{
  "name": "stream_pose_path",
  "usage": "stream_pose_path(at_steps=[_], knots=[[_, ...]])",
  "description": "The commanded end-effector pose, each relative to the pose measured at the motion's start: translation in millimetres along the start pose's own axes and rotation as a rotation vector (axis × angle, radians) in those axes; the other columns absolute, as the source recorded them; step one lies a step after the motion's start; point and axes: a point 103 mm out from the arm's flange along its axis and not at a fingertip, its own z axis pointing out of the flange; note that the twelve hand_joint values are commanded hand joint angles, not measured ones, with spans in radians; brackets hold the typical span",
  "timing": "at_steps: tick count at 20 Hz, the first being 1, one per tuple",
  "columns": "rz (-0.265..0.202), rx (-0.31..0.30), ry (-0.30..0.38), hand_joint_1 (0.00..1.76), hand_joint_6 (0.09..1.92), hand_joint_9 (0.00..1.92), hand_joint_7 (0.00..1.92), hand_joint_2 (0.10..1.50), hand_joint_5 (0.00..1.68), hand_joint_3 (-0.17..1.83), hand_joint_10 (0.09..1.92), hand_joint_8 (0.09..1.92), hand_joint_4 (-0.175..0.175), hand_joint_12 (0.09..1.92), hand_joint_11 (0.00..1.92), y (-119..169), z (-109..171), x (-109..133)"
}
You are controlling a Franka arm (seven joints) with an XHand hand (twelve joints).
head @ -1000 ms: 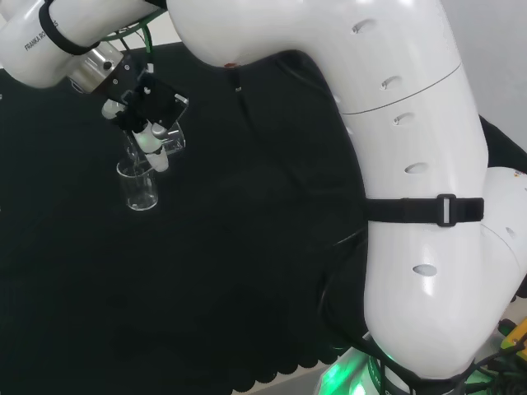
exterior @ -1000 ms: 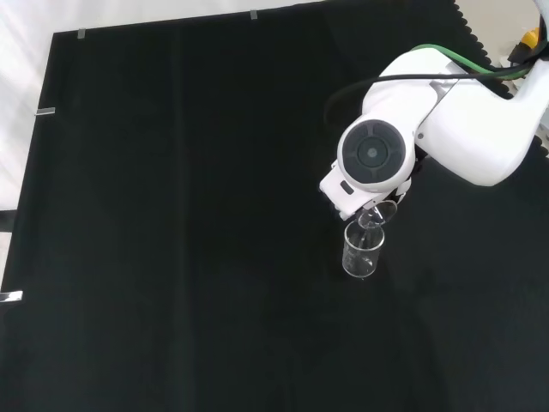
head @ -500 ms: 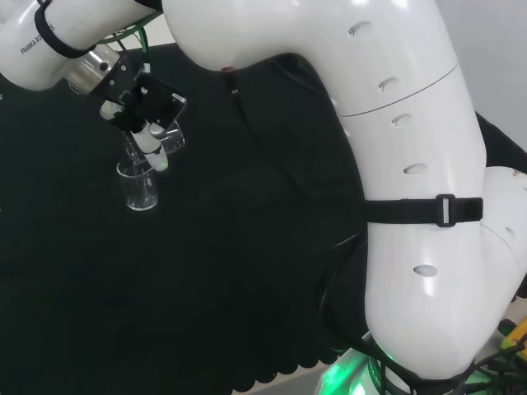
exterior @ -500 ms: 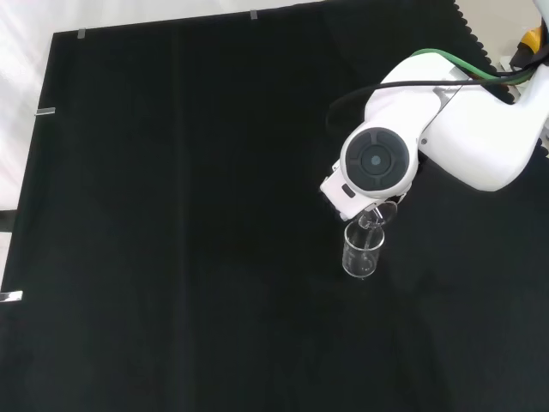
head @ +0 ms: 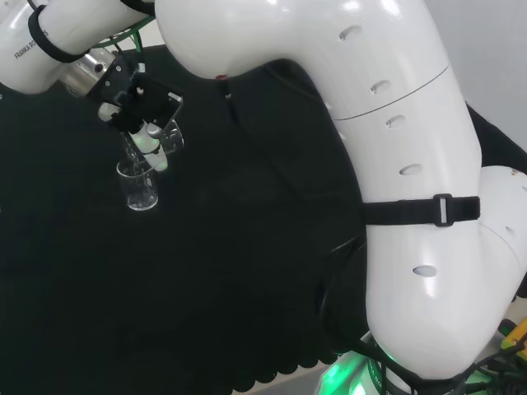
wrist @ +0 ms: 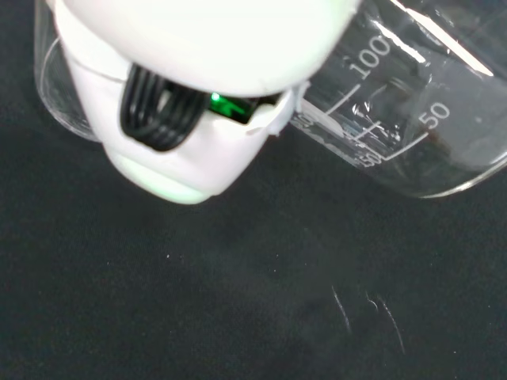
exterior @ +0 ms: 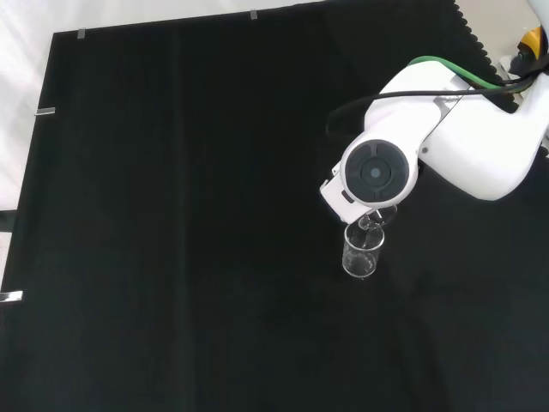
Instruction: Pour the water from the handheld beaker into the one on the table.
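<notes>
1. Head view shows you the hand (head: 142,107) with fingers curled round the tilted handheld beaker (head: 169,136), just above the upright beaker on the cloth (head: 138,184).
2. Wrist view gives you the held beaker's printed graduations, close behind a fingertip (wrist: 178,162).

A black cloth (exterior: 189,223) covers the bench, its scalloped edge showing at the top right of the front view. Small silver clips (exterior: 45,112) sit along its left and top edges. A yellow object (exterior: 533,39) lies just off the cloth at the front view's top right corner.
</notes>
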Motion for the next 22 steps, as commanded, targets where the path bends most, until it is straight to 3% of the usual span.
stream_pose_path(at_steps=[1, 22], knots=[[-0.001, 0.014, -0.012, 1.42, 0.35, 1.38, 1.44, 0.95, 1.34, -0.02, 0.31, 0.28, -0.175, 0.86, 1.04, 0.5, -0.2, 3.0], [0.007, 0.039, -0.031, 1.42, 0.35, 1.38, 1.44, 0.95, 1.35, -0.02, 0.32, 0.27, -0.175, 0.85, 1.05, -0.1, -2.7, 3.5]])
